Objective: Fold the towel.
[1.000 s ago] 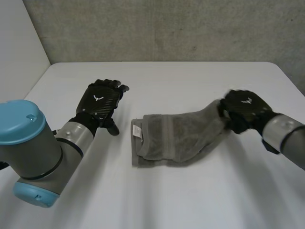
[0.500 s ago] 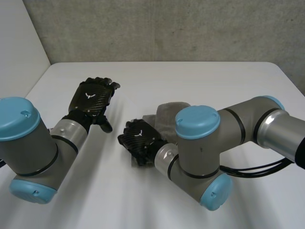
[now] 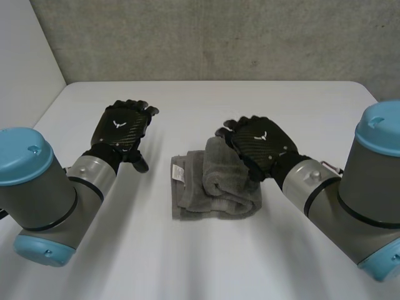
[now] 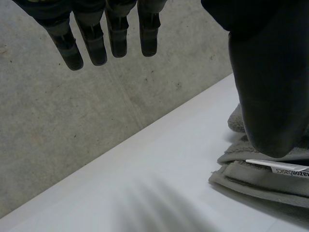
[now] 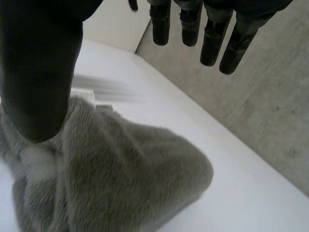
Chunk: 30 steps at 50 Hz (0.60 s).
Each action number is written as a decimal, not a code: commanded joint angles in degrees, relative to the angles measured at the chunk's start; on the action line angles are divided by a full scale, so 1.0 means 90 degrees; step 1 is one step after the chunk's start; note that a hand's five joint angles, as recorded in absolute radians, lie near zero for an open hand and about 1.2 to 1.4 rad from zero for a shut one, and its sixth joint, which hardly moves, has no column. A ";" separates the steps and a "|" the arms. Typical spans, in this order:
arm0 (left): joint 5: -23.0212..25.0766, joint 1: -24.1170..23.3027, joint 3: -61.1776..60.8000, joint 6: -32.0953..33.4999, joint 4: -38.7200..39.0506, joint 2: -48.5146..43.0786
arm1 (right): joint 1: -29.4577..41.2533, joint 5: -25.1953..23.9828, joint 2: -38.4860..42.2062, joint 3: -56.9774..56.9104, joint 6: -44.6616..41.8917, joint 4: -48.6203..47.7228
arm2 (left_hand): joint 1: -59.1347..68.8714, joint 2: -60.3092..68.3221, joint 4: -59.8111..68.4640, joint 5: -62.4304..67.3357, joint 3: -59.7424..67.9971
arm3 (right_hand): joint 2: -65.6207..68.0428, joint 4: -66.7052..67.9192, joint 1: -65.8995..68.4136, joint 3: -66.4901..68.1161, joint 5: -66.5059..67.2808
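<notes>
The grey towel [image 3: 199, 195] lies folded into a thick bundle mid-table, with a white label [image 3: 179, 171] at its left edge. My right hand [image 3: 262, 141] hovers over the towel's right part, open, fingers straight and spread. In the right wrist view the fingers [image 5: 212, 36] and thumb [image 5: 38, 77] stand apart above the towel [image 5: 116, 183], holding nothing. My left hand [image 3: 122, 129] hangs open left of the towel, clear of it. In the left wrist view its fingers [image 4: 91, 43] are straight and the towel [image 4: 256, 181] with its label [image 4: 285, 168] lies beside the thumb [image 4: 270, 87].
The white table [image 3: 187, 100] ends at a grey concrete wall [image 3: 206, 37] behind. A pale wall [image 3: 25, 56] stands at the far left. Bare tabletop surrounds the towel on all sides.
My right hand carried the towel's right end leftward over the rest, let go of it and drew back to the right with its fingers opened. The left hand shifted slightly left.
</notes>
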 commanded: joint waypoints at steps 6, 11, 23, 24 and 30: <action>0.0006 -0.0048 -0.0018 0.0000 -0.0001 -0.0020 | 0.0209 -0.0612 0.0673 -0.0048 -0.0219 -0.0279 | -0.0643 -0.0397 -0.0417 -0.0322 -0.0368 | 0.1292 -0.0483 0.1361 -0.0335 0.1365; 0.0006 -0.0038 -0.0018 0.0000 0.0009 -0.0020 | 0.0502 -0.0564 0.1025 -0.0302 -0.0482 -0.0475 | -0.0643 -0.0397 -0.0417 -0.0322 -0.0368 | 0.2265 -0.0483 0.2334 -0.0335 0.2339; 0.0006 -0.0048 -0.0096 0.0010 0.0087 -0.0020 | 0.0698 -0.0232 0.1797 -0.0898 -0.0717 -0.0759 | -0.0643 -0.0397 -0.0417 -0.0322 -0.0368 | 0.3688 -0.0483 0.3756 -0.0335 0.3761; 0.0006 -0.0048 -0.0096 0.0010 0.0096 -0.0020 | 0.0708 -0.0213 0.1855 -0.0947 -0.0814 -0.0817 | -0.0643 -0.0397 -0.0417 -0.0322 -0.0368 | 0.4002 -0.0483 0.4071 -0.0335 0.4075; 0.0006 -0.0048 -0.0105 0.0010 0.0096 -0.0020 | 0.0747 -0.0183 0.1954 -0.1035 -0.1078 -0.0866 | -0.0643 -0.0397 -0.0417 -0.0322 -0.0368 | 0.4940 -0.0483 0.5009 -0.0335 0.5013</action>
